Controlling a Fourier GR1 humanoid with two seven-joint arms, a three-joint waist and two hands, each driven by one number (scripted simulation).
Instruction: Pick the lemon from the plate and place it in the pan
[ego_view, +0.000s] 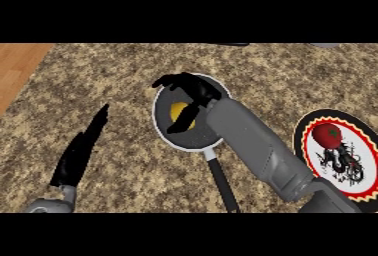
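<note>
The lemon (179, 113) is lying inside the pan (164, 131), toward its left half, with the pan's pale rim running close beside it. The right hand (190, 89) is hanging over the pan's far side, its fingers (182, 120) curled downward, one dark finger reaching down beside the lemon; whether it is touching the fruit cannot be told. The grey right forearm (251, 145) is crossing the pan's right edge and hiding that part of the rim. The pan's handle (221, 185) is pointing toward the near edge of the bench (111, 70).

The plate (359, 145), red-rimmed with a dark pattern, is sitting at the right border, partly cut off, well apart from the pan; a red round thing (327, 134) is resting on its upper part.

The left hand (80, 150) is resting at the lower left, fingers straight and pressed together, pointing up. Open bench is lying between it and the pan. A wooden strip (18, 65) is showing along the bench's far left edge.
</note>
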